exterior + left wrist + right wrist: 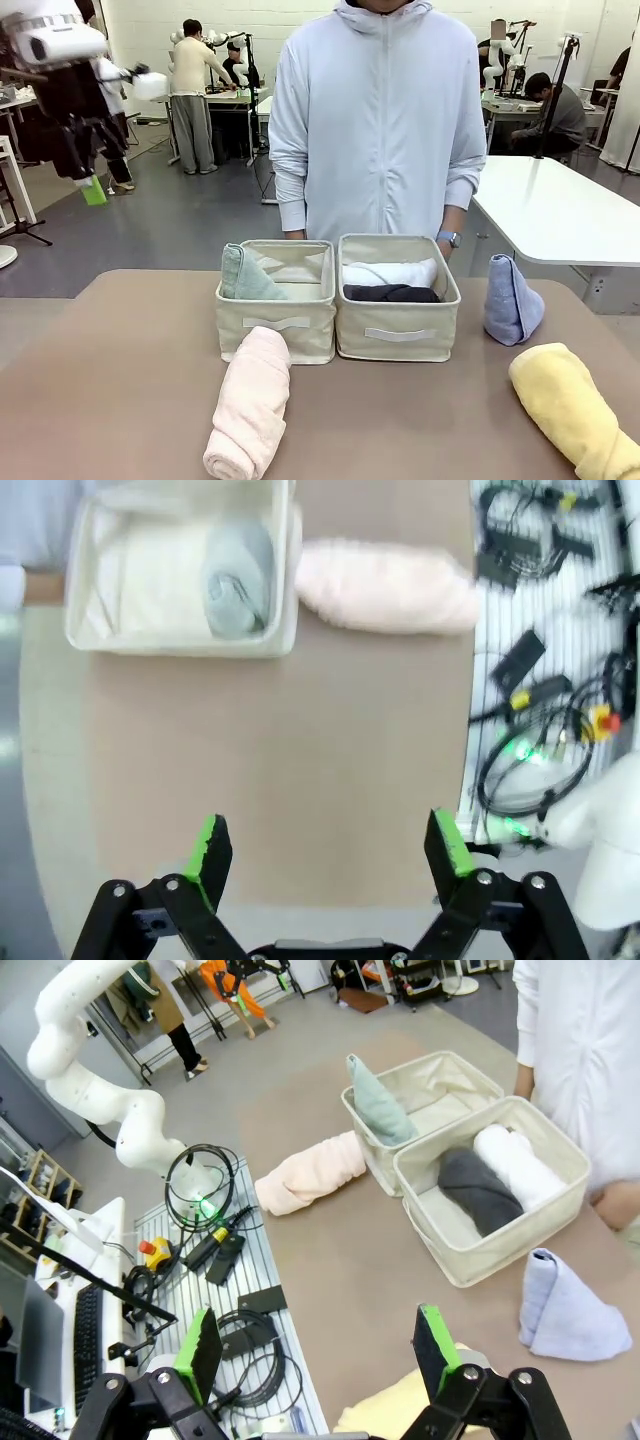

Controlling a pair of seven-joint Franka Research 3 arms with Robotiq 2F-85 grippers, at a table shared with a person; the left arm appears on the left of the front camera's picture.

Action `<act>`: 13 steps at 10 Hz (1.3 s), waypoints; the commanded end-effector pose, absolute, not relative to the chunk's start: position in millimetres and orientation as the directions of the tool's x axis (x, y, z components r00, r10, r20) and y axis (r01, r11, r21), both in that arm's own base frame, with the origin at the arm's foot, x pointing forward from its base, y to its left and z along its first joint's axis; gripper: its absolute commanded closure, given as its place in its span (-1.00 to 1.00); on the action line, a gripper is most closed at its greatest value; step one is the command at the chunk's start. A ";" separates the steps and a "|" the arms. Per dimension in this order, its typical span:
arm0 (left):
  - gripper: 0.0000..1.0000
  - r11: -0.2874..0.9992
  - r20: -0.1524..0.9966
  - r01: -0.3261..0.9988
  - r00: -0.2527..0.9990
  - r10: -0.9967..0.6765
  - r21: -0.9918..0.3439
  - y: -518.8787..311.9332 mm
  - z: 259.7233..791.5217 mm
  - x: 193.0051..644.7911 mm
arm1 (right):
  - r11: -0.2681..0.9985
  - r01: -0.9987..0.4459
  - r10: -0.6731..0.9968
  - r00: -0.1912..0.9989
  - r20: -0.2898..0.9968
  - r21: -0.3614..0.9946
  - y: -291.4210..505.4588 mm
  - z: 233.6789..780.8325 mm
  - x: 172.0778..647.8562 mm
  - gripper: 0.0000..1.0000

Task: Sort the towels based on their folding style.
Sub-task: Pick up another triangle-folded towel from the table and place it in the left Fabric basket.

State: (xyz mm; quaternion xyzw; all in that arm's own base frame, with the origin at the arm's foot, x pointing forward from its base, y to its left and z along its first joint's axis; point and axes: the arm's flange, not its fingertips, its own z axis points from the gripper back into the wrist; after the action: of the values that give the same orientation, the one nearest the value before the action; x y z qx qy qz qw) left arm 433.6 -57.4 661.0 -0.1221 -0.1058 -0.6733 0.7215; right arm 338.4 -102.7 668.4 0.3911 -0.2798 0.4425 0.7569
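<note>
Both end effectors stand wide open and hold nothing. The left end effector (330, 845) hangs over bare bench (280, 760), and the right end effector (315, 1345) is high above the bench.

The pale pink rolled towel (250, 405) lies close in front of the left bin (275, 325). The yellow rolled towel (575, 405) is at the near right, and the light blue cone towel (512, 300) stands just beside the right bin (398, 335).

The towels look soft, light and not slippery. I judge a roll is best taken across its middle, so that it neither unwinds nor sags.

pink roll (250, 405), yellow roll (575, 405), blue cone (512, 300)
</note>
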 end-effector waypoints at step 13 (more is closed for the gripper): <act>-1.00 0.142 0.866 0.964 0.264 -0.426 -0.224 169.2 628.6 421.0 | 0.448 -0.867 0.861 0.484 0.157 0.218 51.5 614.8 364.8 -1.00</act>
State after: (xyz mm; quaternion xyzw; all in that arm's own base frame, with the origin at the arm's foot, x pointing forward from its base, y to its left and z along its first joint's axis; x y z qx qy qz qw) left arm 423.4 167.2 627.2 -0.4123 -0.3253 -0.5149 0.6775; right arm 355.5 50.7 636.8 0.1527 -0.0608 0.5132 0.8424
